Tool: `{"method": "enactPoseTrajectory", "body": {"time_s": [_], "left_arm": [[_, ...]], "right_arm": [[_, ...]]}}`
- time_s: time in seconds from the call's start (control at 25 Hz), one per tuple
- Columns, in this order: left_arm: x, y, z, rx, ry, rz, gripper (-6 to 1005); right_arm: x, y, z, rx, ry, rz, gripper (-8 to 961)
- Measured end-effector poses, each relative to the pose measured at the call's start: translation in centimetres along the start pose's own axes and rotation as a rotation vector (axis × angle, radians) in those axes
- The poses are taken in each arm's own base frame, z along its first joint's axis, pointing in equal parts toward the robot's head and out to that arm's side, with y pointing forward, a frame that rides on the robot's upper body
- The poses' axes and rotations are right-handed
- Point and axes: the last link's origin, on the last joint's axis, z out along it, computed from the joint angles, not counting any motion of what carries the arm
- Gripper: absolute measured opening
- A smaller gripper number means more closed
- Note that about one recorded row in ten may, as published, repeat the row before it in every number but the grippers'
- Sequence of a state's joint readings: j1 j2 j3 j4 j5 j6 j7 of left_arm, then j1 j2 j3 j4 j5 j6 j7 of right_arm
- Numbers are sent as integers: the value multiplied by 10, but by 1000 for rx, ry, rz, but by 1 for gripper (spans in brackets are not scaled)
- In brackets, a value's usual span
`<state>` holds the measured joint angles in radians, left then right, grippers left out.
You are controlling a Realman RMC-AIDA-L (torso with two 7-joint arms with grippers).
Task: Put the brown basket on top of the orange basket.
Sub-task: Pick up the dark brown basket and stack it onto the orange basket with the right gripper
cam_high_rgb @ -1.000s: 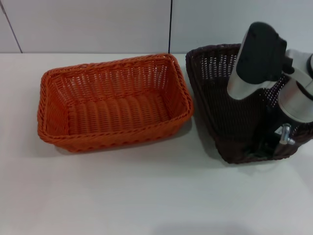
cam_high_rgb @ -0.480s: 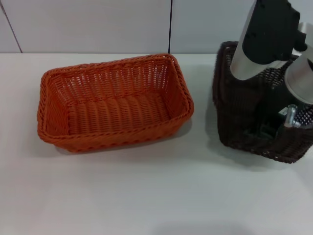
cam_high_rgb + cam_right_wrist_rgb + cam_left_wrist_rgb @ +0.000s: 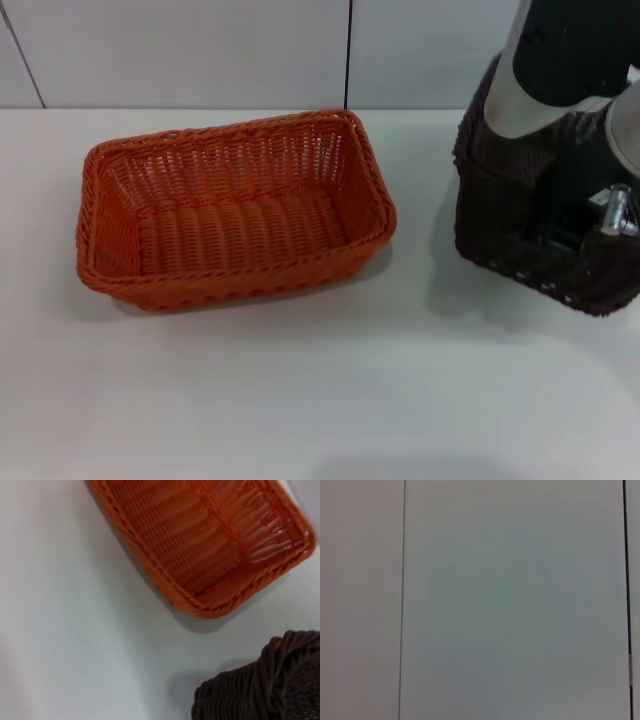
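Observation:
The orange basket (image 3: 235, 215) stands empty and upright on the white table, left of centre. It also shows in the right wrist view (image 3: 210, 540). The brown basket (image 3: 500, 215) hangs tilted at the right edge, raised off the table, with its shadow below it. A corner of it shows in the right wrist view (image 3: 260, 690). My right gripper (image 3: 558, 238) reaches down inside the brown basket and is shut on its near wall. The right arm hides much of that basket. The left gripper is out of view.
The white table (image 3: 300, 400) runs in front of and between the two baskets. A pale panelled wall (image 3: 200, 50) stands close behind them. The left wrist view shows only wall panels (image 3: 510, 600).
The right arm has lifted the brown basket off the table and carried it up and to the right, tilting it. The orange basket has not moved.

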<state>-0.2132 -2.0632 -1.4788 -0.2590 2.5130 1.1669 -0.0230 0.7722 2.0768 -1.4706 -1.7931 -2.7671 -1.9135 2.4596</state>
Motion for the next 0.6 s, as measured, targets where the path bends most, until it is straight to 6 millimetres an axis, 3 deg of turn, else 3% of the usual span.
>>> {"method": "enactPoseTrajectory", "body": {"time_s": [0.24, 0.6], "left_arm": [[0, 2, 0, -6, 3, -1, 789], [1, 2, -2, -6, 11, -23, 788]], "right_arm": [[-11, 3, -13, 52, -50, -76, 177], [-37, 32, -16, 109, -104, -450, 186]]}}
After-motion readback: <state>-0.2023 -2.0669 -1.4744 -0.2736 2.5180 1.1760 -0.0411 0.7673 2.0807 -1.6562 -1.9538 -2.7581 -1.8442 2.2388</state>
